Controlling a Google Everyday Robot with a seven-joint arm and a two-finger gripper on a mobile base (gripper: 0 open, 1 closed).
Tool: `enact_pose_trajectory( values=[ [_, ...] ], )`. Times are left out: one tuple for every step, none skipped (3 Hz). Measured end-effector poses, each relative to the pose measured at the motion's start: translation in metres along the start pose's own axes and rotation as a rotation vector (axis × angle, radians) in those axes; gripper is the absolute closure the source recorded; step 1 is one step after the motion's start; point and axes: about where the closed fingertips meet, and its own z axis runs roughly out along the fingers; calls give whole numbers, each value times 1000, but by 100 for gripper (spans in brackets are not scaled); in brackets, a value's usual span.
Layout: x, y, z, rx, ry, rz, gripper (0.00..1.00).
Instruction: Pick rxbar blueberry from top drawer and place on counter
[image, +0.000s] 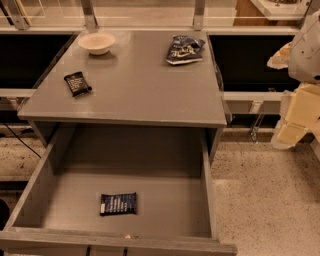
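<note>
on top drawer floor rxbar blueberry lies; gripper far right, well apart, grip state unclear.

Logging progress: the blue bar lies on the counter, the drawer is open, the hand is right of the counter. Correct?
No. The camera view shows the blue bar in the drawer, not on the counter. The drawer is open; the hand is right of the counter.

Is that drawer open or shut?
Open: the top drawer is pulled out, rxbar blueberry lying on its floor. The claw hangs right of it.
</note>
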Motion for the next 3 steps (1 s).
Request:
enact_pose_trajectory(
  values=[
    [0, 0, 0, 0, 0, 0, 0],
    [-4, 8, 8, -9, -16, -11, 0],
    [-7, 19, 25, -34, -17, -47, 0]
  ],
)
